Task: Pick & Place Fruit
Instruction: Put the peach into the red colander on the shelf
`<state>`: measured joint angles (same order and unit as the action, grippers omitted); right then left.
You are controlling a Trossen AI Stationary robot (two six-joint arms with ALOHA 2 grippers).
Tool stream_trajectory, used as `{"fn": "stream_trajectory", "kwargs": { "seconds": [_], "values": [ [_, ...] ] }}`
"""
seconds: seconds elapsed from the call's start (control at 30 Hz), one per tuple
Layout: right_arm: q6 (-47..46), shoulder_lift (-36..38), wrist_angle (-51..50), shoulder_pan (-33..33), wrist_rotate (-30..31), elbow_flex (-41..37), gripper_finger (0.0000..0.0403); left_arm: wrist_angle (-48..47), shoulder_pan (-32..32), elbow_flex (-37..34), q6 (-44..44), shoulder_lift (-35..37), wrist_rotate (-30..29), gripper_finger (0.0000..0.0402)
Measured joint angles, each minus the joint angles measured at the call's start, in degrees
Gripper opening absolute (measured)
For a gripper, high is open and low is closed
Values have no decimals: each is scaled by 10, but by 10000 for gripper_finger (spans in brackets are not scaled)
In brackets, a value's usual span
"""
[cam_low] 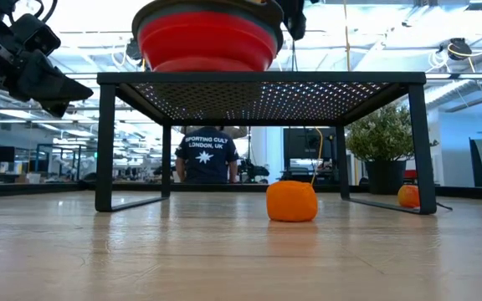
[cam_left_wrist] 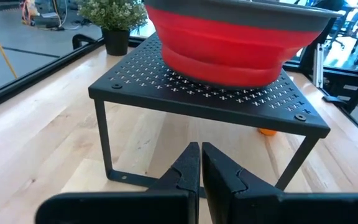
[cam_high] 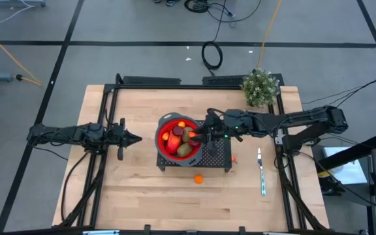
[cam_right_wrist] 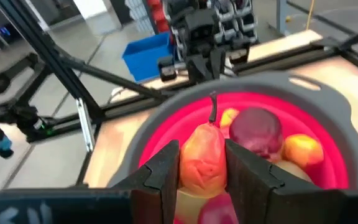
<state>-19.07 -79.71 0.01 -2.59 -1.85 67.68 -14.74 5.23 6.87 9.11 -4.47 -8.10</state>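
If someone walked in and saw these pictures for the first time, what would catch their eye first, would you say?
Most likely the red bowl full of fruit, sitting on a black perforated stand at the middle of the table. The right tool hovers over it, clamped on a pear-shaped orange fruit. An orange ball lies loose on the wood in front of the stand, while the left tool waits shut to the bowl's left.

The red bowl [cam_low: 207,38] is cut off at the low view's top edge. Its fruit is hidden there.
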Motion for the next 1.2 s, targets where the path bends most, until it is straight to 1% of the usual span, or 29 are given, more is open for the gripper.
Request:
{"fn": "stream_trajectory", "kwargs": {
  "seconds": [0.2, 0.4, 0.63, 0.7, 0.87, 1.03, 1.2],
  "values": [
    [1, -19, -49, 0, 0, 29, 107, 0, 0, 0, 0, 0, 0, 15],
    [2, -51, -120, -1, 0, 82, 107, 0, 0, 0, 0, 0, 0, 15],
    [4, -84, -176, -1, 0, 134, 107, 0, 0, 0, 0, 0, 0, 15],
    [4, -84, -191, -1, 0, 137, 107, 0, 0, 0, 1, 0, 0, 15],
    [7, -84, -193, -5, 3, 138, 107, -1, 0, 0, 0, 0, 0, 15],
    [36, -84, -192, -18, 2, 138, 107, -1, 0, 0, -2, 0, 0, 15],
    [38, -84, -190, -18, 4, 125, 107, -1, 0, 0, -2, 0, 0, 15]
  ]
}}
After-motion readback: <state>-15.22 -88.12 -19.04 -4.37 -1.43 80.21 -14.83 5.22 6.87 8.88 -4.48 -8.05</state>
